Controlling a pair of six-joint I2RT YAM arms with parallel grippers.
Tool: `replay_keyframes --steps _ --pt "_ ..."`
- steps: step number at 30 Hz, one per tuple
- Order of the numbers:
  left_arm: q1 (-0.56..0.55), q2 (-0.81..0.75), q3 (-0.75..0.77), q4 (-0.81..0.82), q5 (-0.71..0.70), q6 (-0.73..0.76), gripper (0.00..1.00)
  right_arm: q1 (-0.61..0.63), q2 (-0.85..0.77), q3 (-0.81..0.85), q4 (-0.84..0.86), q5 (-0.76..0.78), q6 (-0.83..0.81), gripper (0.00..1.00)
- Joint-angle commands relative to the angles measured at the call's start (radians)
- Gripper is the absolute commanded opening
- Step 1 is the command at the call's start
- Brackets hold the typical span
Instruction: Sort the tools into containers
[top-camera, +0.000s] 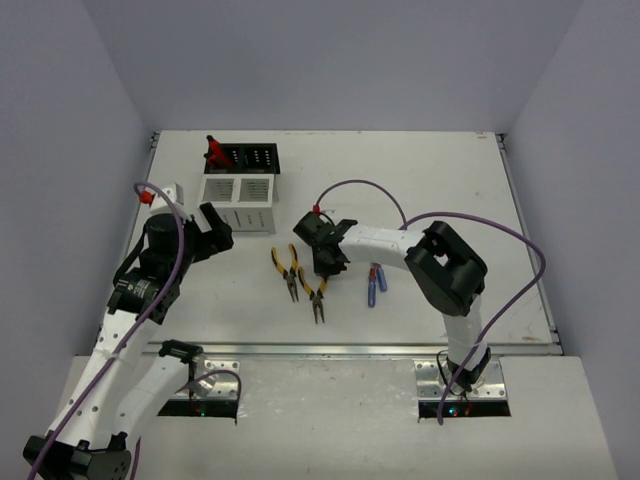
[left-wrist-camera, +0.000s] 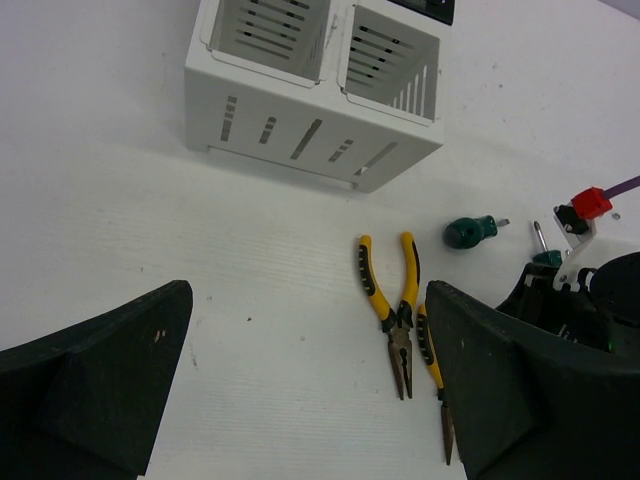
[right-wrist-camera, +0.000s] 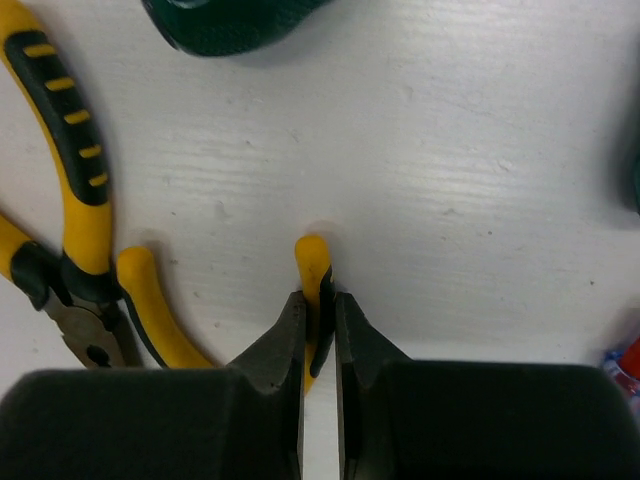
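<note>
Two yellow-handled pliers lie side by side on the table, the left pair (top-camera: 287, 270) (left-wrist-camera: 398, 310) and the right pair (top-camera: 316, 297). My right gripper (top-camera: 325, 262) (right-wrist-camera: 320, 305) is down at the table, shut on one yellow handle (right-wrist-camera: 313, 258) of the right pair. The left pair (right-wrist-camera: 75, 190) lies just beside it. A green screwdriver (left-wrist-camera: 470, 232) (right-wrist-camera: 230, 20) rests beyond the pliers. Blue and red screwdrivers (top-camera: 374, 283) lie to the right. My left gripper (top-camera: 215, 232) (left-wrist-camera: 308, 330) hangs open above bare table, left of the pliers. Red cutters (top-camera: 214, 152) stand in the black container (top-camera: 255, 158), behind the white container (top-camera: 238, 200) (left-wrist-camera: 300, 130).
The two containers stand together at the back left of the white table (top-camera: 450, 180). Grey walls close in the back and both sides. Purple cables loop over both arms. A metal rail runs along the table's near edge (top-camera: 350, 348).
</note>
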Motion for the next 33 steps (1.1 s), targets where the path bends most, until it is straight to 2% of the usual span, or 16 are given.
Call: replay_keyframes --steps 1,6,12,21,26,27,30,33 --pt "-0.006 -0.027 0.025 0.030 0.011 0.004 1.00 -0.006 -0.084 -0.046 -0.051 0.038 -0.050 0.00" --pt "-0.011 -0.028 0.025 0.033 0.024 0.006 1.00 -0.006 -0.157 -0.101 -0.025 0.001 -0.113 0.00" --pt "-0.030 -0.046 0.016 0.057 0.076 0.021 1.00 -0.004 -0.276 -0.195 0.081 -0.038 -0.170 0.00" --pt "-0.053 -0.084 0.010 0.083 0.156 0.038 1.00 -0.004 -0.398 -0.299 0.164 -0.015 -0.157 0.00" --pt "-0.053 -0.058 0.020 0.092 0.306 0.010 1.00 -0.004 -0.484 -0.323 0.194 -0.022 -0.139 0.00" --pt "-0.053 -0.049 0.005 0.114 0.378 -0.011 1.00 -0.003 -0.500 -0.320 0.195 -0.026 -0.140 0.00" --pt "-0.052 -0.032 -0.072 0.234 0.524 -0.087 1.00 -0.004 -0.544 -0.308 0.191 -0.035 -0.143 0.00" --pt "-0.060 -0.025 -0.218 0.505 0.703 -0.215 1.00 -0.004 -0.583 -0.296 0.183 -0.044 -0.143 0.00"
